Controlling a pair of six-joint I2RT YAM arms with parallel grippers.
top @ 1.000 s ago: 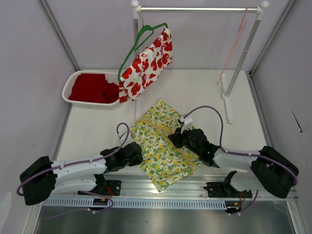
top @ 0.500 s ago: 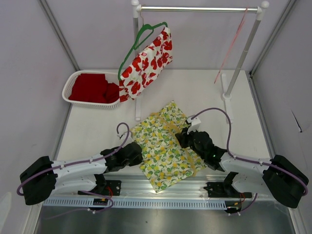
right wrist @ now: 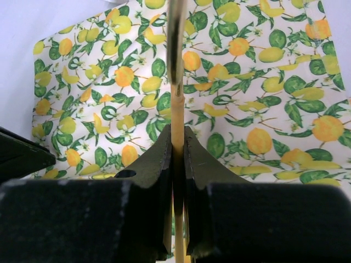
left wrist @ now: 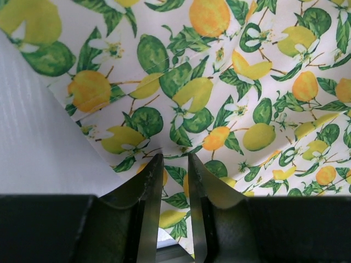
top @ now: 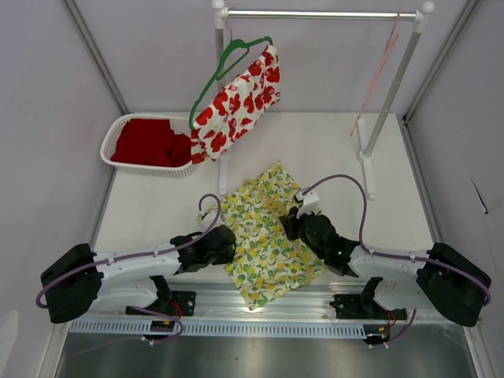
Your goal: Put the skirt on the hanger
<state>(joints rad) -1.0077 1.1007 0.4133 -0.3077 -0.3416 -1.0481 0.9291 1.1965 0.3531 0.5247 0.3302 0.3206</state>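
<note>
Skirt (top: 264, 236), lemon-printed, lies spread flat on the white bench (top: 157, 205) in the overhead view, and both arms reach in over it. The left gripper (top: 223, 242) sits at the skirt's left edge and the right gripper (top: 290, 224) is over its right half. Beyond the skirt stands a clothes rack (top: 394, 79), where a green hanger (top: 228, 59) already carries a red floral garment. A white basket (top: 118, 134) of red cloth sits off beyond the skirt's left side.

From the left wrist, the fingers (left wrist: 147, 208) stand a little apart just above the cloth, close to the skirt's edge where bare bench shows. The print can be seen through the narrow gap, and nothing looks pinched between them, so this gripper reads as slightly open and empty.

From the right wrist, the jaws are closed on a thin pale rod, which I take to be the hanger (right wrist: 176, 109) meant for this skirt. It runs straight away from the camera across the middle of the skirt.

The step in hand looks like getting the waistband onto that hanger. To do it well, the right gripper should keep its firm hold and keep the rod low and level over the skirt, so the rod cannot twist in the narrow grip. The left gripper should take only the top layer at the skirt's edge, with a deep enough bite that the cloth does not slide out. It should then draw that edge toward the rod without dragging the whole skirt off the bench's near side.
</note>
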